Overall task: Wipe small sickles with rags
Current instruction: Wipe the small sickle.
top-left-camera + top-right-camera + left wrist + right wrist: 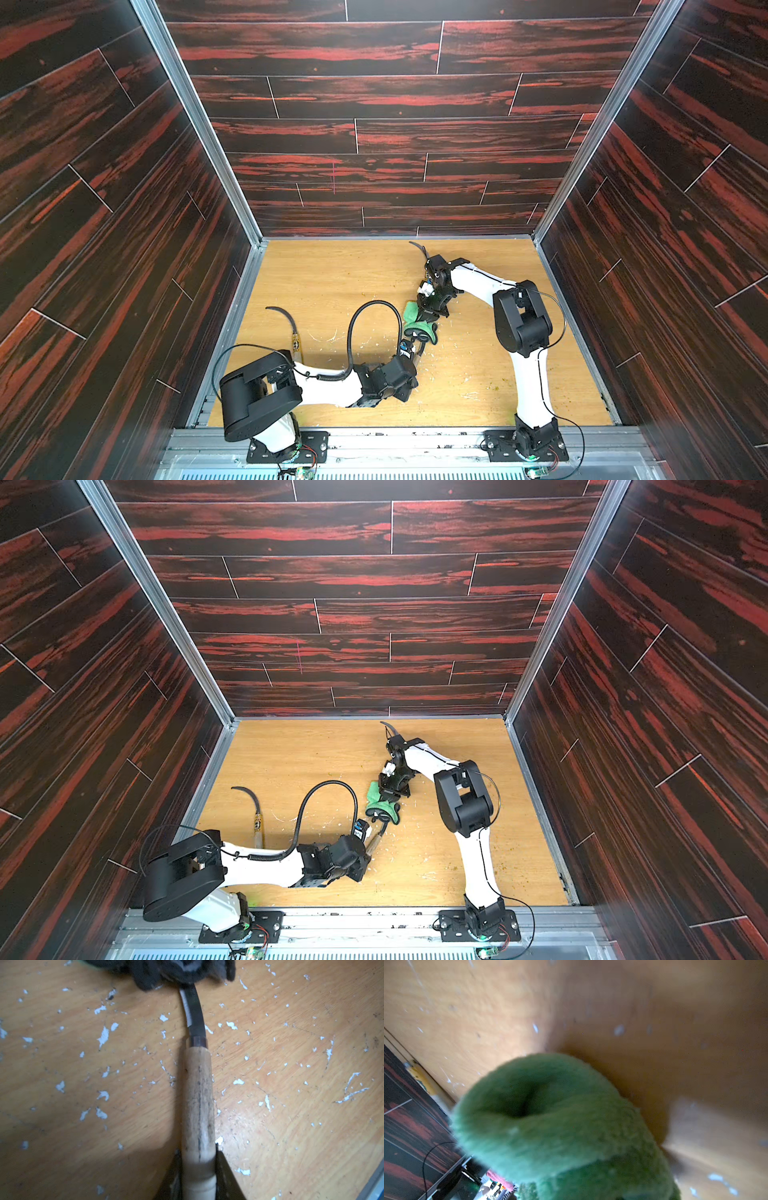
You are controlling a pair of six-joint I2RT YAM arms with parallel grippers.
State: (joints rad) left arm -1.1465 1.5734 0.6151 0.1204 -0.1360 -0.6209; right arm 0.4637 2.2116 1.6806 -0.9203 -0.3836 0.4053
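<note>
Surroundings first: wooden table (332, 270), covered in white flecks (104, 1034) and scratches, boxed in by dark red plank walls (374, 104).
- Black ribbed cable (376, 303) loops up off the left arm, centre of both top views, just left of the rag. It is close to the work zone and covers part of the table behind it.
- Loose sickle (293, 332) lies lower left of centre. Its blade curls toward the upper left, its handle carries a yellow-black band, and its butt end runs under the left arm's elbow. It is well apart from both grippers.
- Rear sickle (419, 247): only the blade tip shows at the back edge of the table. The rest is hidden behind the right wrist.

Grippers:
- Left gripper (198, 1159) has both jaws clamped on the pale handle of the held sickle (197, 1095) near its butt end, with no gap on either side. The blade (193, 1012) curves to the top of the wrist frame and disappears under a dark fuzzy bundle with a sliver of green at its left corner.
- Right gripper (428, 320) points down, closed on the rag (412, 312). The fingers are buried in the cloth and can't be seen. In the right wrist view the rag (560, 1126) is bunched into a roll filling the lower centre.
- The rag sits just right of centre in both top views, directly above the left gripper in frame, over the held sickle's blade end. From the top views I can't tell how much blade it wraps.
</note>
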